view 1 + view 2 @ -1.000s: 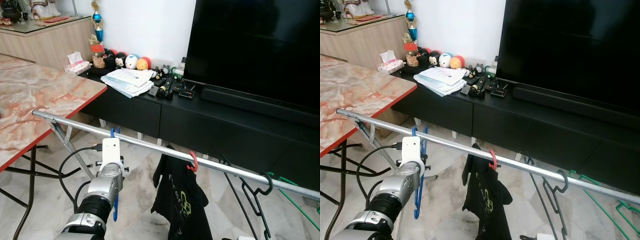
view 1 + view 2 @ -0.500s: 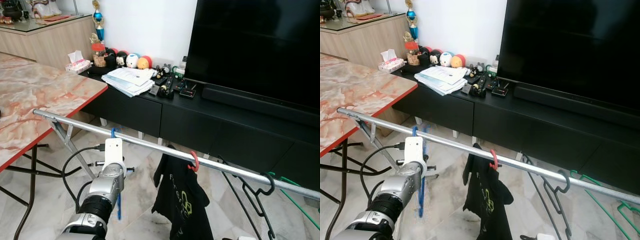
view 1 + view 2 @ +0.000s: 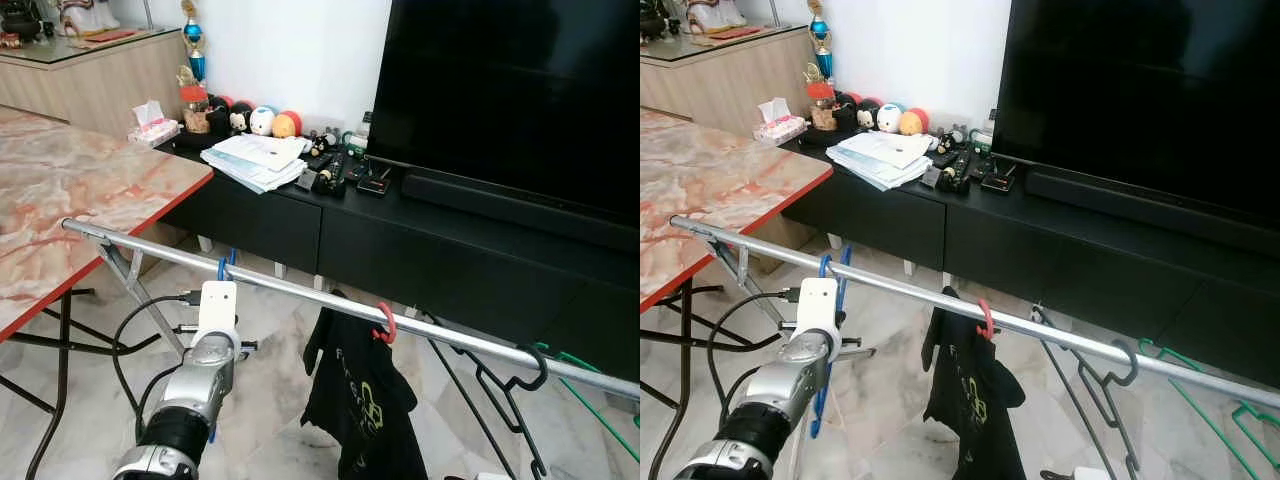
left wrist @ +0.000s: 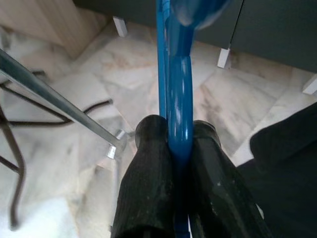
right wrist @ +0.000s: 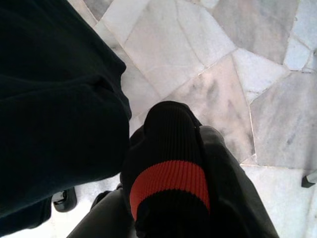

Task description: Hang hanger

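Note:
A blue hanger (image 4: 177, 99) is pinched between the two black fingers (image 4: 148, 163) of my left gripper (image 4: 178, 141), which is shut on it. My left arm (image 3: 195, 385) reaches up to the silver rail (image 3: 300, 292), and the hanger's blue hook (image 3: 222, 268) sits at the rail just above the white wrist mount. Whether the hook rests on the rail I cannot tell. In the right wrist view my right gripper (image 5: 171, 148) is shut on a black ribbed cloth with a red band (image 5: 171, 181), low over the marble floor.
A red hanger (image 3: 386, 322) carrying a black T-shirt (image 3: 362, 395), then a black hanger (image 3: 520, 380), hang further right along the rail. A marble table (image 3: 70, 200) stands left. A black TV cabinet (image 3: 420, 250) with a TV is behind. A green hanger (image 3: 590, 368) lies far right.
My left arm has stayed almost still. The blue hanger has swung in behind the arm, its hook still at the rail.

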`<state>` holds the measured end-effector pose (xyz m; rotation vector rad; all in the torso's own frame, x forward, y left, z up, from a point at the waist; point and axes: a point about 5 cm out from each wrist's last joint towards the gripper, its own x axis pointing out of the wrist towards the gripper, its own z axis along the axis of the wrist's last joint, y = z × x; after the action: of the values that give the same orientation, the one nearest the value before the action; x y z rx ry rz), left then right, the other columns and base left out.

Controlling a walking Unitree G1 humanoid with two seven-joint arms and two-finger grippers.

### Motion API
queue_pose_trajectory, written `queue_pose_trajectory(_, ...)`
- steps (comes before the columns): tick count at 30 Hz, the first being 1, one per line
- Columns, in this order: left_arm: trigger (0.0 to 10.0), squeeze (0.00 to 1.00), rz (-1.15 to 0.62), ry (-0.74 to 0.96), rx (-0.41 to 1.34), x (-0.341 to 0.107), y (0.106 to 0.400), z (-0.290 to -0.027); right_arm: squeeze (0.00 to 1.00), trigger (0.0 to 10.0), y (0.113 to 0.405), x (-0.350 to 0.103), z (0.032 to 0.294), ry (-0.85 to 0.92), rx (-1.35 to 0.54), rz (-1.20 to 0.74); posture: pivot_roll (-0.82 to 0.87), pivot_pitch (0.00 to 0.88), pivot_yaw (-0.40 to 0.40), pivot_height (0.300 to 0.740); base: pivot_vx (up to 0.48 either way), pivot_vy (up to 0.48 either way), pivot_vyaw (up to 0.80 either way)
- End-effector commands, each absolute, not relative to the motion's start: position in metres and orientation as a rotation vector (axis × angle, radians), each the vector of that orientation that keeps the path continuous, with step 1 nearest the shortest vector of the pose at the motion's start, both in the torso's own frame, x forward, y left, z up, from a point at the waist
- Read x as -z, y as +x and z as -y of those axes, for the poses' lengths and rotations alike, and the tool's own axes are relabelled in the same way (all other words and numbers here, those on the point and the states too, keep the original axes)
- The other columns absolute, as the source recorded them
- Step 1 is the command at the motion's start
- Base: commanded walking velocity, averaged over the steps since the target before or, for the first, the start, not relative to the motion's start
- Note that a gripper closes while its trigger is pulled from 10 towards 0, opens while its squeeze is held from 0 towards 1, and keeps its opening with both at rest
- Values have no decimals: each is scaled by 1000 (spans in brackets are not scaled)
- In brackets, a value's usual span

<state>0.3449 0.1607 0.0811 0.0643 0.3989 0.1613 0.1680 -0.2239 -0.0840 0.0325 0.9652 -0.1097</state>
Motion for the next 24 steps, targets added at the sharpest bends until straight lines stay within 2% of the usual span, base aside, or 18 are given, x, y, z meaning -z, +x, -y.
queue_pose_trajectory(1, 0, 0, -325, 105, -113, -88, 342, -161, 0, 10000, 169, 83, 227, 29, 115, -959, 81, 0, -33, 740, 0, 0, 0)
queue_pose_trajectory(10, 0, 0, -115, 204, 77, -115, 324, -158, 0, 10000, 170, 82, 228, 38, 130, -948, 90, 0, -37, 740, 0, 0, 0)
queue_pose_trajectory(13, 0, 0, -100, 220, 126, -112, 300, -164, 0, 10000, 169, 82, 229, 38, 134, -947, 97, 0, -38, 740, 0, 0, 0)
queue_pose_trajectory(14, 0, 0, -100, 220, 126, -112, 300, -164, 0, 10000, 169, 82, 229, 38, 134, -947, 97, 0, -38, 740, 0, 0, 0)
queue_pose_trajectory(15, 2510, 0, -107, 229, 143, -109, 293, -165, 0, 10000, 169, 82, 229, 38, 135, -946, 100, 0, -40, 740, 0, 0, 0)
queue_pose_trajectory(16, 2510, 0, -107, 229, 143, -109, 293, -165, 0, 10000, 169, 82, 229, 38, 135, -946, 100, 0, -40, 740, 0, 0, 0)
queue_pose_trajectory(17, 10000, 0, -130, 249, 156, -101, 282, -168, 0, 10000, 169, 82, 230, 39, 136, -945, 104, 0, -43, 740, 0, 0, 0)
queue_pose_trajectory(24, 10000, 0, -229, 201, 111, -72, 249, -173, 0, 10000, 169, 81, 232, 36, 144, -944, 108, 0, -44, 740, 0, 0, 0)
